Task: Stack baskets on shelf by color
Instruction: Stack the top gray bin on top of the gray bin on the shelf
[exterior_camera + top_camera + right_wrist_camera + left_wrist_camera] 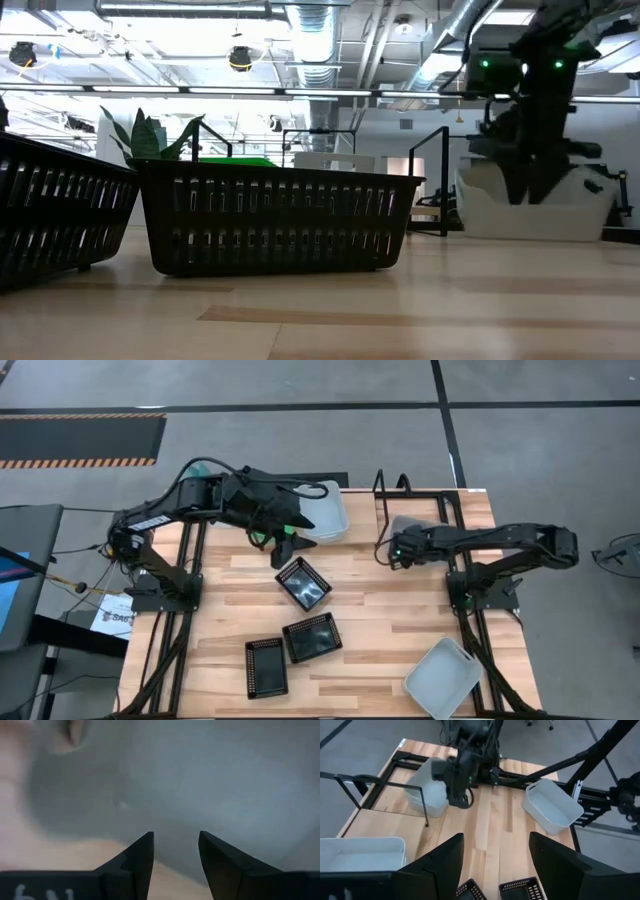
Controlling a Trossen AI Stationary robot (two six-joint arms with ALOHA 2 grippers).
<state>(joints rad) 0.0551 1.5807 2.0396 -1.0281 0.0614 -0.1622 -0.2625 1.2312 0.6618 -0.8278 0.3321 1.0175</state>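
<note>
I see three black mesh-sided baskets (pixel 303 582) loose mid-table and one translucent white tray (pixel 442 678) at the near corner. My right gripper (pixel 175 851), fingers apart, sits over a white tray (pixel 426 793) by the shelf (pixel 465 510); the left gripper (pixel 495 862) hangs spread beside another (pixel 325 512).

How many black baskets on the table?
3: one mid-table below the left pincer, two side by side nearer the front edge. None on the shelf; more could be hidden.
</note>
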